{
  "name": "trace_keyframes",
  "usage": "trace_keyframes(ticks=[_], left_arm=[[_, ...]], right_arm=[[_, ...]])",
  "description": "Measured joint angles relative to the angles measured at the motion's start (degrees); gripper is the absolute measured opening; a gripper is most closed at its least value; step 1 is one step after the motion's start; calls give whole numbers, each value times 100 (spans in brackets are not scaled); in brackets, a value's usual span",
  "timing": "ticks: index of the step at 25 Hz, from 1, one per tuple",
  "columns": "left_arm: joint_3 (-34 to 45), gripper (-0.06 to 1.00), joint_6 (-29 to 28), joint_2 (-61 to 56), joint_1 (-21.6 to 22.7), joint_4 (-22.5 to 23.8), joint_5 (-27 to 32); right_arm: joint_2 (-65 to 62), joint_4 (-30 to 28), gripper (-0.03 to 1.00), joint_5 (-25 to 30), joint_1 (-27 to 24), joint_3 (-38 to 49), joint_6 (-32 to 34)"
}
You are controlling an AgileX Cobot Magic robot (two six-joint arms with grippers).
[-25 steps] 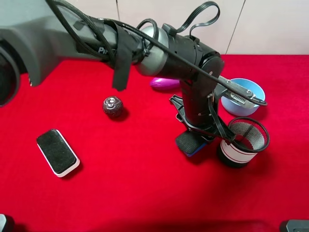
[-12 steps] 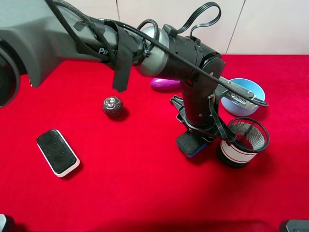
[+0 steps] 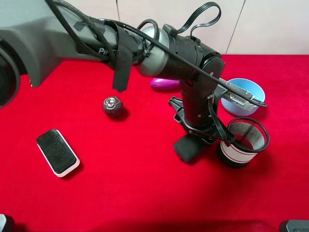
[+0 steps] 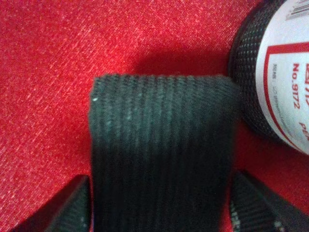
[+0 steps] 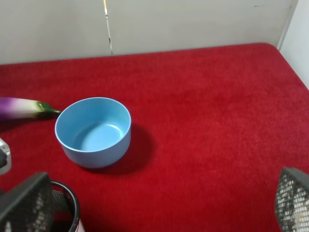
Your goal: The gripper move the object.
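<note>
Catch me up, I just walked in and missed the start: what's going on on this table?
The left arm's hand has the small black-topped eraser between its fingers, right beside the mesh pen cup on the red table. The left wrist view shows a finger on each side of the felt. The right hand is open and holds nothing.

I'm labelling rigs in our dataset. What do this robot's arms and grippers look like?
The left arm is bulky, grey and black, with looping black cables, black tape and partial white lettering. The left gripper is a black two-fingered claw; the right gripper shows black, mesh-textured fingers.
</note>
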Motion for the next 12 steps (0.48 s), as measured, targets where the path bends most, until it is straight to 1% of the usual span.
trace_keyframes(ticks=[3, 8, 12], left_arm=[[0, 65, -9, 0, 0, 0, 43], [0, 69, -15, 0, 0, 0, 123], [0, 69, -15, -19, 0, 0, 257]], right_arm=[[0, 0, 69, 0, 0, 0, 0], [0, 0, 69, 0, 0, 0, 0], [0, 0, 69, 0, 0, 0, 0]])
